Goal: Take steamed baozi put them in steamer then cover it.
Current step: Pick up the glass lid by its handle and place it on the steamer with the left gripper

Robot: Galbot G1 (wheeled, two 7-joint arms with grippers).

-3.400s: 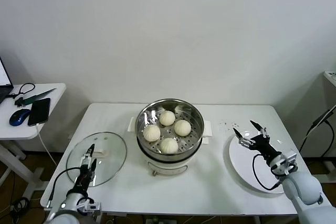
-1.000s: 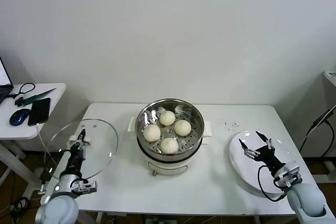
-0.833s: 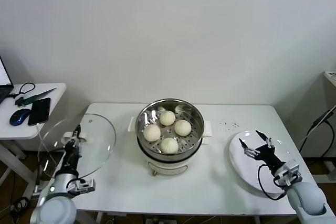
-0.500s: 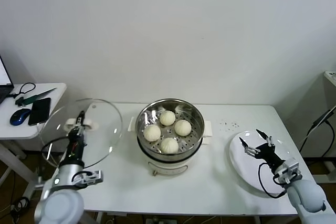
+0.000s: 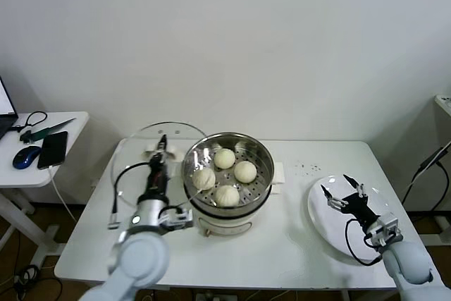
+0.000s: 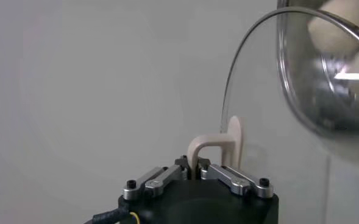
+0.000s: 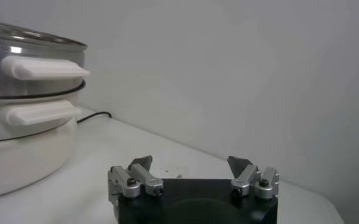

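Several cream-white baozi (image 5: 225,175) lie in the shiny steel steamer (image 5: 261,153) on its white pot base at the table's middle. My left gripper (image 5: 161,149) is shut on the white handle (image 6: 219,145) of the round glass lid (image 5: 144,142). It holds the lid tilted in the air just left of the steamer, its rim near the steamer's left edge. In the left wrist view the lid (image 6: 325,73) is seen at a slant. My right gripper (image 5: 343,189) is open and empty over the white plate (image 5: 320,222) at the right; it also shows in the right wrist view (image 7: 191,165).
A side table at far left holds a phone (image 5: 53,149) and a mouse (image 5: 26,156). The steamer's white side handles (image 7: 44,67) show in the right wrist view. The white table (image 5: 282,244) ends close in front of both arms.
My left gripper has lifted the glass lid off the table's left part and carried it up and right, to beside the steamer. The right gripper has stayed over the plate.
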